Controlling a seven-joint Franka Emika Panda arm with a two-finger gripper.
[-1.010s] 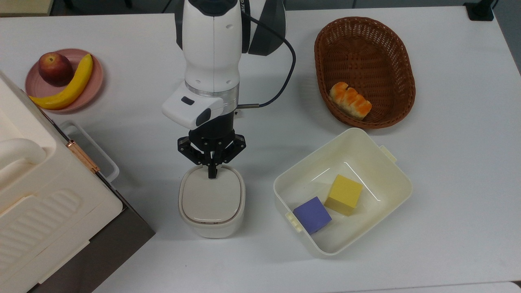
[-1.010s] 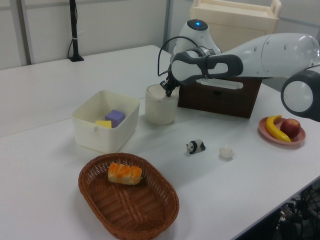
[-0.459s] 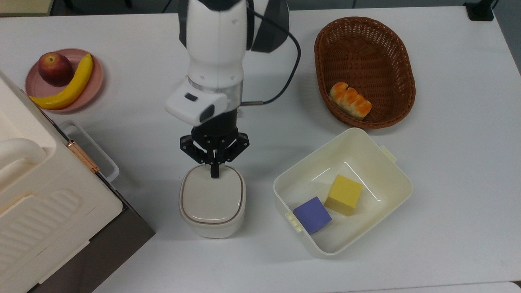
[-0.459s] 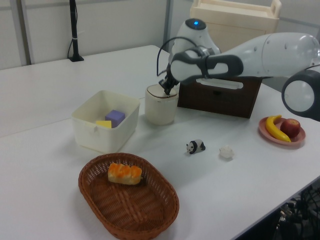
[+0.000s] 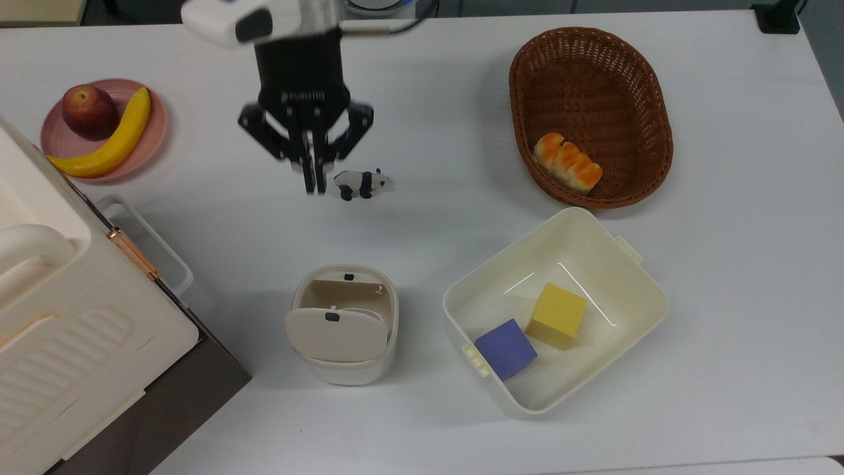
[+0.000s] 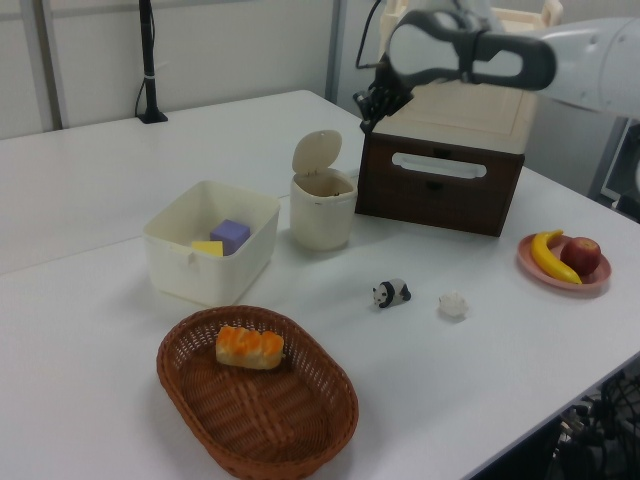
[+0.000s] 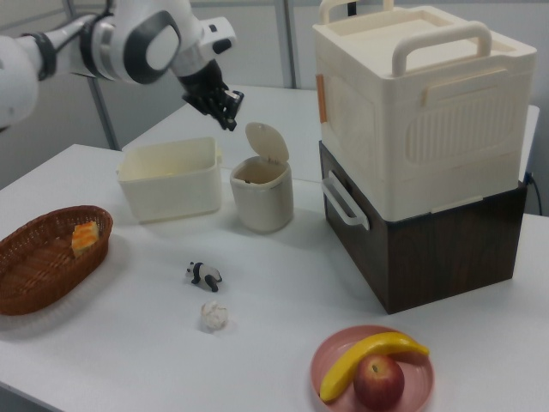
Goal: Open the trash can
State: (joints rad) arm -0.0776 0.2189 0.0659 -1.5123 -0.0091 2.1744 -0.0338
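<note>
The trash can (image 5: 345, 369) stands on the white table with its beige-grey lid (image 5: 335, 334) swung up on its hinge, so the inside shows. A small dark push button (image 5: 347, 277) sits on the rim opposite the hinge. In the left view the trash can (image 6: 322, 218) has its lid (image 6: 316, 152) standing upright, and in the right view the trash can (image 7: 262, 202) does too. My gripper (image 5: 314, 183) hangs high above the table, well away from the trash can, shut with nothing in it. The left view has the gripper (image 6: 367, 120) up in front of the stacked boxes.
A lidless cream tub (image 5: 580, 234) with a yellow and a purple cube is beside the trash can. A panda toy (image 5: 360, 183) lies under my gripper. A wicker basket (image 5: 593, 56) holds bread. A big white ribbed box (image 7: 420, 103) tops a dark brown box. A pink plate (image 5: 155, 132) carries fruit.
The lid has sprung from shut to upright. My gripper has lifted off the trash can's rim and pulled back and up, uncovering the panda toy in the top view.
</note>
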